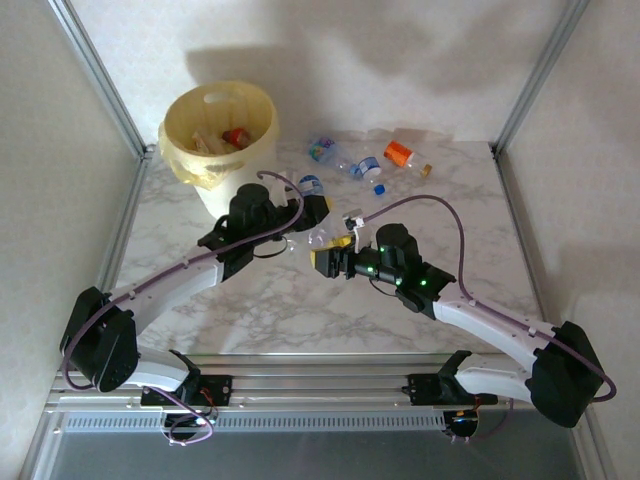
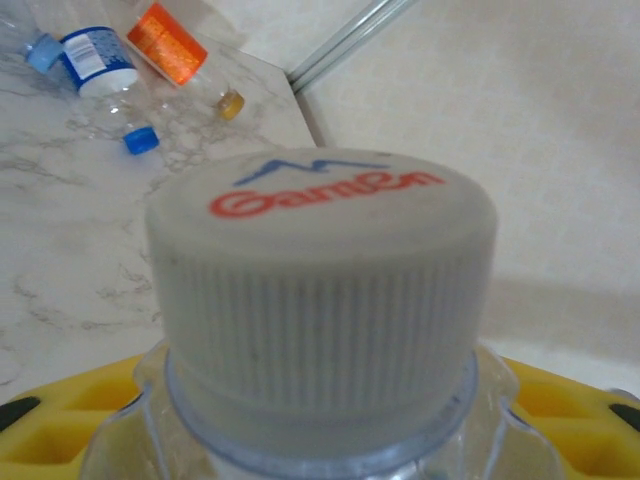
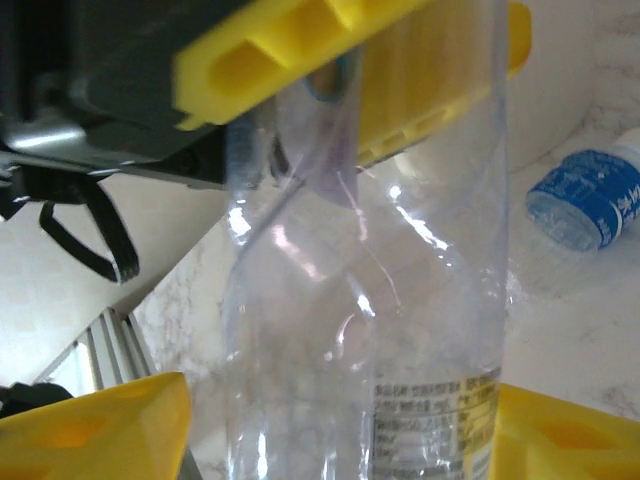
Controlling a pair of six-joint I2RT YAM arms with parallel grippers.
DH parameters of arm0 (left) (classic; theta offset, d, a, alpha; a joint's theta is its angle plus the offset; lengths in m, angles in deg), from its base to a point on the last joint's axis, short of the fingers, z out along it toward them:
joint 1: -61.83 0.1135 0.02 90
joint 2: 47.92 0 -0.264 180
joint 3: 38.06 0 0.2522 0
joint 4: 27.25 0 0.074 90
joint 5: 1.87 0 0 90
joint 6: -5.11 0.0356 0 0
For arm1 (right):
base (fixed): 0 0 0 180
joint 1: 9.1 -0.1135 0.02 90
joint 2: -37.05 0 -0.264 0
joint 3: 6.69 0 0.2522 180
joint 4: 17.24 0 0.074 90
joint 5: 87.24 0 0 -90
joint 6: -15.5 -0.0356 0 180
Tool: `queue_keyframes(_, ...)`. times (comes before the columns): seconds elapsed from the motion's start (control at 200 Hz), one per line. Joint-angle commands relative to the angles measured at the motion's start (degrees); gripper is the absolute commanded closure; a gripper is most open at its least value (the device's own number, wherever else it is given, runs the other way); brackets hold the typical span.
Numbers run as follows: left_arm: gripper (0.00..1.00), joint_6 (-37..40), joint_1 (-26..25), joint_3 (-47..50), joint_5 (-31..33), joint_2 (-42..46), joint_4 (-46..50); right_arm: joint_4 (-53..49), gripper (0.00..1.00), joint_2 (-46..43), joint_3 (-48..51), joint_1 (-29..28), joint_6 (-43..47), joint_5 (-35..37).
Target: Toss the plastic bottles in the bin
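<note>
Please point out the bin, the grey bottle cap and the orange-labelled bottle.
bin [image 1: 258,150]: top external view, outer wall.
grey bottle cap [image 2: 320,290]: left wrist view, ribbed side.
orange-labelled bottle [image 2: 168,42]: left wrist view, orange label.

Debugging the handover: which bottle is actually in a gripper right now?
The clear bottle with the pale grey cap, held at its neck by the left gripper. The others, like the orange-labelled bottle, lie loose on the table or in the bin.

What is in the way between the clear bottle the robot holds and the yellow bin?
No loose thing stands between them. The clear bottle sits in the left end effector, and just that arm's own wrist lies toward the bin.
</note>
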Motion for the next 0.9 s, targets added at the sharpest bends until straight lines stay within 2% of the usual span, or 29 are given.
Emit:
queue_keyframes(0.0, 0.55, 2.56, 1.02, -1.98, 1.85, 0.96, 2.19, 3.06, 0.22, -1.47, 1.3, -0.52, 0.87, -0.13)
queue_keyframes(0.12, 0.56, 5.82, 2.23, -4.99, 2.87, 2.18, 6.57, 3.26, 0.09, -2.52, 2.38, -0.53, 1.26, 1.11)
queue_keyframes(0.295, 0.56, 11.96, 4.6, -11.38, 5.74, 5.57, 13.49, 4.21, 0.01, -4.66, 4.42, -0.47, 1.94, 3.37)
queue_keyframes(0.445, 0.56, 16.64, 7.65, -16.21, 7.66, 9.25, 16.43, 3.94, 0.01, -6.4, 5.68, -0.53, 2.47, 5.97)
queue_keyframes(0.601, 0.56, 21.47, 11.77, -21.04, 13.88, 13.45, 18.67, 3.42, 0.01, -6.82, 5.95, -0.55, 2.73, 7.09)
queue_keyframes(0.721, 0.55, 25.03, 15.0, -22.64, 17.94, 16.74, 16.79, 3.25, 0.01, -6.18, 5.88, -0.51, 2.69, 7.67)
queue_keyframes(0.896, 0.59, 29.03, 17.9, -21.93, 24.86, 19.38, 10.92, 3.42, 0.01, -4.88, 5.61, -0.48, 2.73, 7.79)
